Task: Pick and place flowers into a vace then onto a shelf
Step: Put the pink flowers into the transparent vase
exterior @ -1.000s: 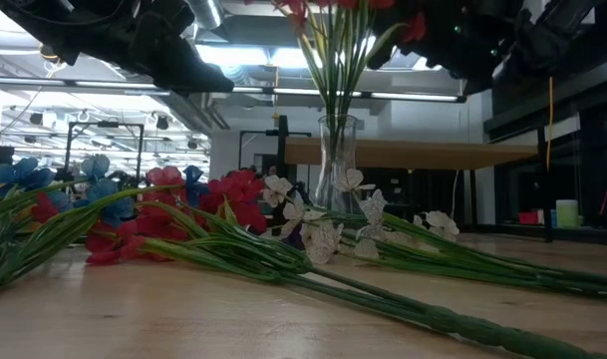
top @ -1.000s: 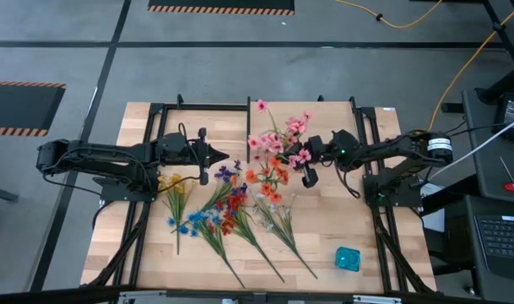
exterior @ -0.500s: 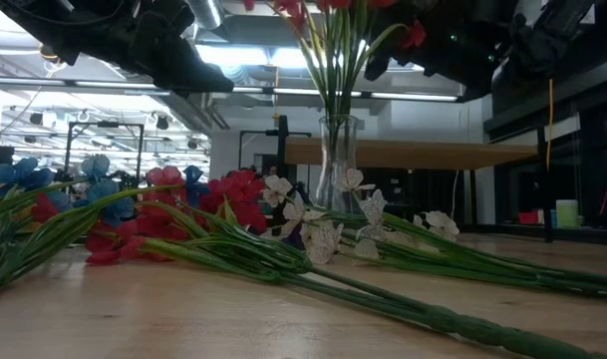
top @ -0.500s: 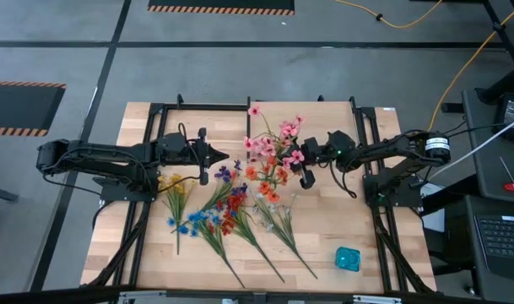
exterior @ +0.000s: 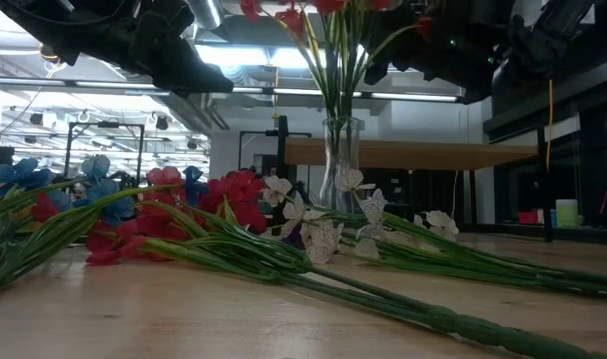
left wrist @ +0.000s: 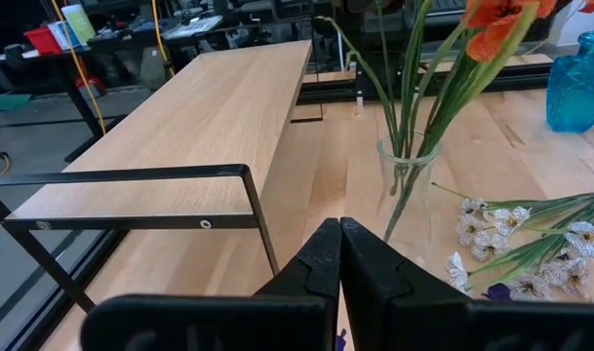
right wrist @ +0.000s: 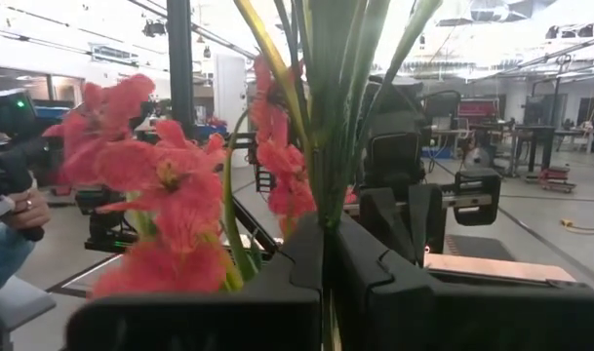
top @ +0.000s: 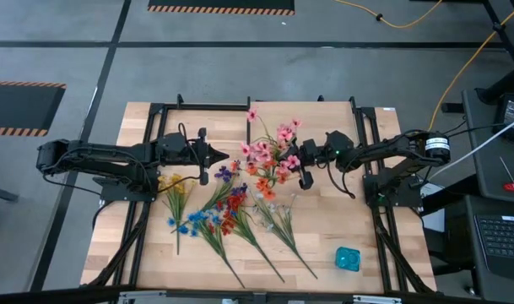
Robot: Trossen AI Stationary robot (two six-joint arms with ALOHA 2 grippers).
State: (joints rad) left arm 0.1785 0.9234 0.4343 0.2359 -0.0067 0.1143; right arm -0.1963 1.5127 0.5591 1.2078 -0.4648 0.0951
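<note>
A clear glass vase point(exterior: 338, 160) stands mid-table with green stems in it; the blooms hide it from above. My right gripper point(top: 297, 162) is shut on a pink-bloomed spray point(top: 269, 148) above that vase. My left gripper point(top: 225, 157) hovers shut and empty to the vase's left, facing it point(left wrist: 407, 171). More flowers point(top: 227, 211), red, blue, yellow, purple, orange and white, lie flat on the tabletop toward the near edge. The shelf point(left wrist: 199, 117), a pale board on black posts, runs along the far side point(exterior: 423, 152). My right gripper pinches the pink spray's green stems point(right wrist: 326, 210) between its two fingers, just below the blooms. The fingers come about level from the table's right and lie across the stems. The spray stands nearly upright, and its stems run down toward the vase mouth point(exterior: 338, 120).
A small teal glass piece point(top: 348, 257) sits near the table's near right corner. Black frame rails point(top: 151, 169) run along both sides of the tabletop. Beyond the table, a person's hand point(right wrist: 9, 210) shows in the right wrist view.
My right gripper has come down a little, still shut on the pink spray. The spray has shifted a little toward the table's left, still nearly upright. Its blooms have drawn in over the vase and dropped lower in the low view.
</note>
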